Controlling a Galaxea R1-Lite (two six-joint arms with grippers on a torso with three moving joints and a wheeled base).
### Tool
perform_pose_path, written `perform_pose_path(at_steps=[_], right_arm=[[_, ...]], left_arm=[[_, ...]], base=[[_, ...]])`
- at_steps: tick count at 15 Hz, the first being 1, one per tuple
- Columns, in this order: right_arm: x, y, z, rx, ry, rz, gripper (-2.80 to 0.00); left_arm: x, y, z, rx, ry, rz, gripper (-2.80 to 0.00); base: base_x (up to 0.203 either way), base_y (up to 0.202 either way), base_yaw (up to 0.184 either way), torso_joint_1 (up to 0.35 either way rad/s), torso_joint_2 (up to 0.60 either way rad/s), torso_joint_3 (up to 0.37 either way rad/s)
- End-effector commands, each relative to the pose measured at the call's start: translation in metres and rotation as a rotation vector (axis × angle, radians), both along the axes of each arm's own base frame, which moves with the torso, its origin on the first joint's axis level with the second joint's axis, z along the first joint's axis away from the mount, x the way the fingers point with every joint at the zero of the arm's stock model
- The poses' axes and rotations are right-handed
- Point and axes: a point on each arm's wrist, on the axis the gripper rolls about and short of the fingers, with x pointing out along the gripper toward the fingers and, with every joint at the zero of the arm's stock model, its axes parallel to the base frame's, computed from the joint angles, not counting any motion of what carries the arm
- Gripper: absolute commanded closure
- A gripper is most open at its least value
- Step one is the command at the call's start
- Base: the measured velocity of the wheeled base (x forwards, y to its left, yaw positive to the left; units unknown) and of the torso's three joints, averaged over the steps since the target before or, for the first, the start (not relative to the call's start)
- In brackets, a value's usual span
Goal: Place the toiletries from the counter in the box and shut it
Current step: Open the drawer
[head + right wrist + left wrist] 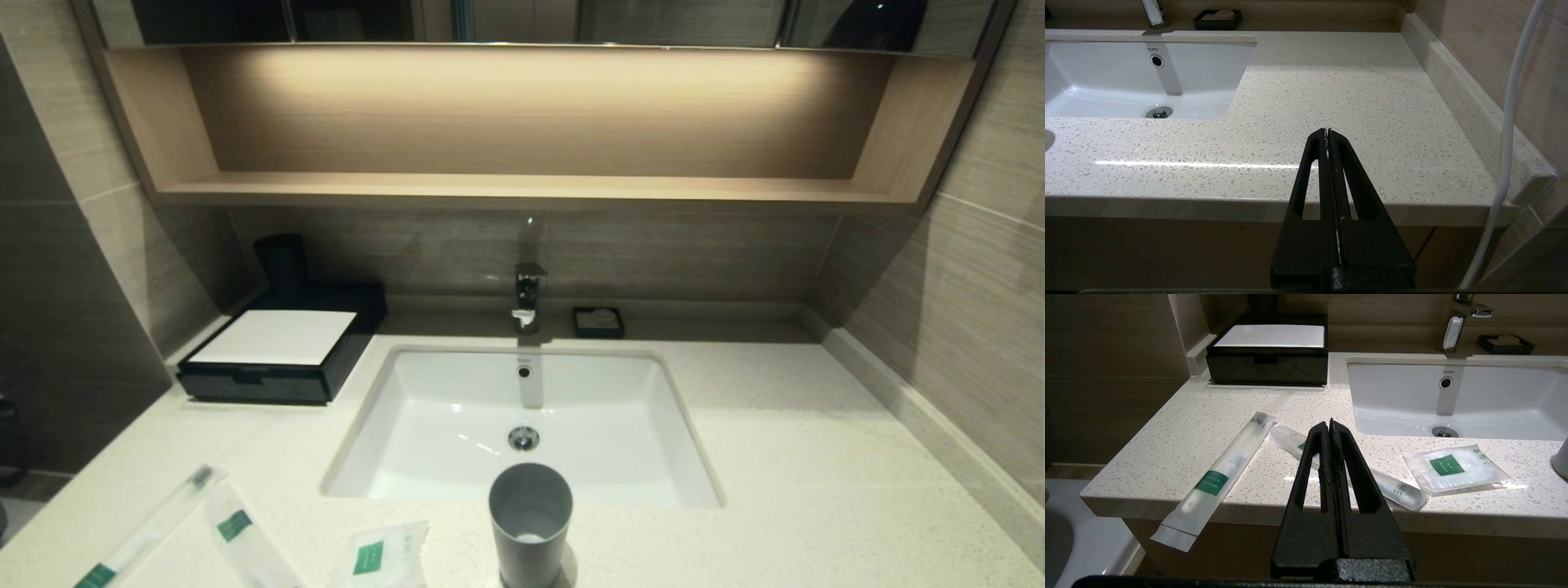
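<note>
A: Left gripper (1330, 424) hangs off the counter (1167, 445) edge, jaws pressed together, holding nothing. Right gripper (1327, 131) likewise.

B: The packets?

A: Long packet (1216, 482), narrow packet (1392, 489), squarish packet (1453, 467) all lie near that edge. I'd pull the box (1267, 355) drawer first; it's shut, contents hidden.

B: The cup (529, 523)?

A: Looks empty.
</note>
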Motion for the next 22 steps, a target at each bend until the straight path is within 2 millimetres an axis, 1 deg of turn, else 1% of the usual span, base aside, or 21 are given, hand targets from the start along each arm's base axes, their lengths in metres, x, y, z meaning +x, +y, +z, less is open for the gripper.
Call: perform_pose_path(at_steps=[1,7,11,15,22], right_arm=[[0.0,0.0,0.0,-0.001,0.002,0.0,0.0],[0.0,0.0,0.0,-0.001,0.001,0.0,0.0],[0.0,0.0,0.0,-0.001,0.001,0.0,0.0],[0.0,0.0,0.0,0.0,0.001,0.0,0.0],[0.0,0.0,0.0,0.0,0.002,0.0,0.0]], left_arm=[[-0.001,0.0,0.003,0.001,-0.003,-0.007,0.0],[-0.016,0.0,0.033,-0.001,-0.033,-0.01,0.0],[-0.021,0.0,0.055,0.001,-0.061,-0.023,0.0],[-0.002,0.0,0.085,-0.003,0.027,-0.023,0.0],[0.058,-0.001,0.134,-0.003,0.143,-0.024,0.0]], base=[[0.0,0.0,0.0,0.0,0.0,0.0],[0.0,0.0,0.0,0.0,0.0,0.0],[0.0,0.0,0.0,0.0,0.0,0.0],[0.0,0.0,0.0,0.0,0.0,0.0],[0.0,0.0,0.0,0.0,0.0,0.0]])
